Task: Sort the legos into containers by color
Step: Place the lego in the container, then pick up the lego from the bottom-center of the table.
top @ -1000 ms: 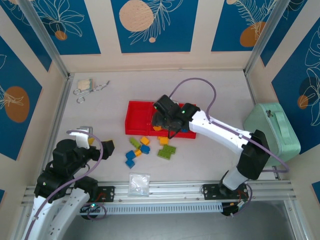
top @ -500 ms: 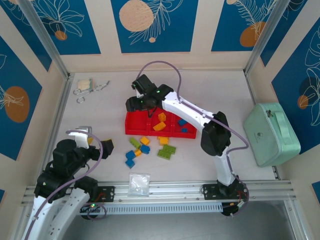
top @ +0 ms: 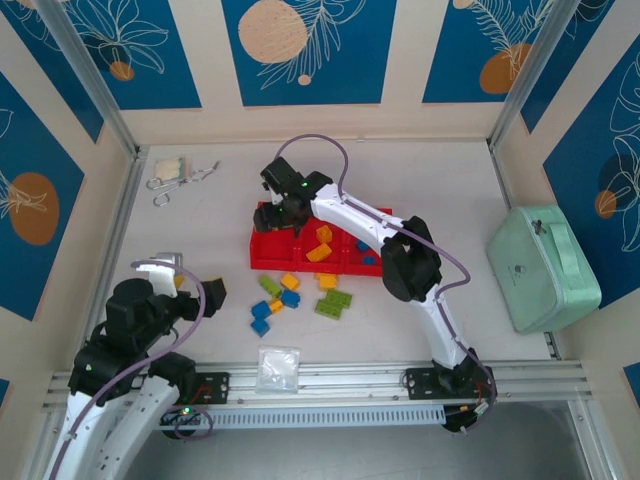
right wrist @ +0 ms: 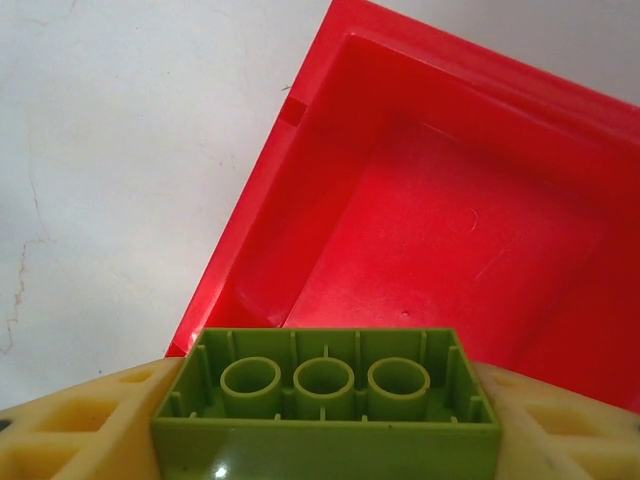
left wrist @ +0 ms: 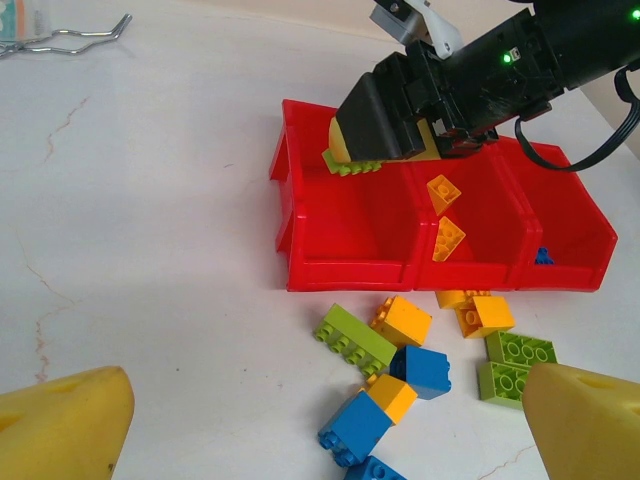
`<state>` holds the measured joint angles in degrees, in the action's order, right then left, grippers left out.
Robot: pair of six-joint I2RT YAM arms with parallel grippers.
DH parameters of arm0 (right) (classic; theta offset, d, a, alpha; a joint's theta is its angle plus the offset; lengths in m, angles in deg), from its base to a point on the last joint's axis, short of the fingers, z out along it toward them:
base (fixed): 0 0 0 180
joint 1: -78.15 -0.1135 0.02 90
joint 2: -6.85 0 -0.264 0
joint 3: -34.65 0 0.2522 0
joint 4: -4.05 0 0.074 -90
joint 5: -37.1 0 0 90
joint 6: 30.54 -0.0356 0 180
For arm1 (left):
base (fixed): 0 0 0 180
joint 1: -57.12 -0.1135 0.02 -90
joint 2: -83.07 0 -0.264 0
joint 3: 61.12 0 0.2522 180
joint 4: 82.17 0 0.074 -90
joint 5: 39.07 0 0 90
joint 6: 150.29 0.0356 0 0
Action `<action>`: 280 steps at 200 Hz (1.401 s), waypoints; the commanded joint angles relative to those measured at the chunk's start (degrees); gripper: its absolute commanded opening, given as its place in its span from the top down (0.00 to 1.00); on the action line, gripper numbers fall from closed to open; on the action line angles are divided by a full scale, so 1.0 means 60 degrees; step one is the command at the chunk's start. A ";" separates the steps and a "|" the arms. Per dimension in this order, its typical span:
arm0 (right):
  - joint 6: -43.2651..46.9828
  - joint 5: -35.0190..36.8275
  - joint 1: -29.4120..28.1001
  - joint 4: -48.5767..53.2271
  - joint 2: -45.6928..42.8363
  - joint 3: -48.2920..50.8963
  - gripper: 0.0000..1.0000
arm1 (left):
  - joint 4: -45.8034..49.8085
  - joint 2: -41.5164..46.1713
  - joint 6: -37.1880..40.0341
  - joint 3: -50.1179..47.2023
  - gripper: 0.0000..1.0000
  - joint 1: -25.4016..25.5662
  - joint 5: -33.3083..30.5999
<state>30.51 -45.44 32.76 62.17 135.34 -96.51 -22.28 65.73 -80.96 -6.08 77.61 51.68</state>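
— What's over on the left?
— My left end effector (top: 197, 290) hangs over the bench (top: 200, 225) toward its near left corner. The fingers are spread wide with nothing between them.
— And the loose legos (top: 290, 295)?
— I see them scattered on the bench between the red tray (left wrist: 350, 272) and the near edge. They are lime, orange-yellow and blue, and several are touching. A clear bag (top: 278, 367) lies closer to that edge.
— Where's your other arm?
— My right end effector (top: 284, 213) is above the tray's left compartment (left wrist: 350, 225), toward its far wall. Its fingers are closed on a lime brick (right wrist: 325, 395), pinched at both ends, with the underside facing my wrist camera.
— The other compartments?
— The middle compartment (left wrist: 480, 240) holds two orange-yellow bricks (left wrist: 447, 235). The right compartment (left wrist: 570, 245) holds blue pieces (top: 366, 246); I cannot tell how many. A mint-green case (top: 545, 265) sits by the right edge, well apart from the tray.
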 commanded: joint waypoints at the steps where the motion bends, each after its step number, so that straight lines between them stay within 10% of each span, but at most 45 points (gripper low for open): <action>1: 0.0025 -0.0145 0.0035 0.0338 -0.0147 -0.0061 0.26 | 0.0119 0.0050 -0.0011 0.0104 0.01 0.0071 -0.0162; 106: -0.1590 0.1200 -0.0109 0.2735 -0.2626 0.0653 0.00 | -0.0019 -0.0189 0.0068 0.0055 0.01 0.0071 0.0416; 182: -0.6372 0.1822 -0.0816 0.1927 -0.6121 0.7059 0.00 | -0.0331 -0.0832 0.0295 -0.0002 0.01 0.0100 0.2057; 280: -1.0175 0.2184 -0.2750 0.1386 -0.4368 0.7532 0.01 | -0.0362 -0.0782 0.0295 -0.0029 0.01 0.0101 0.2018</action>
<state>-23.85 -34.21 16.54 71.22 105.90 -48.60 -23.03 60.41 -80.72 -6.08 77.67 62.76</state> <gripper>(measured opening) 0.992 0.994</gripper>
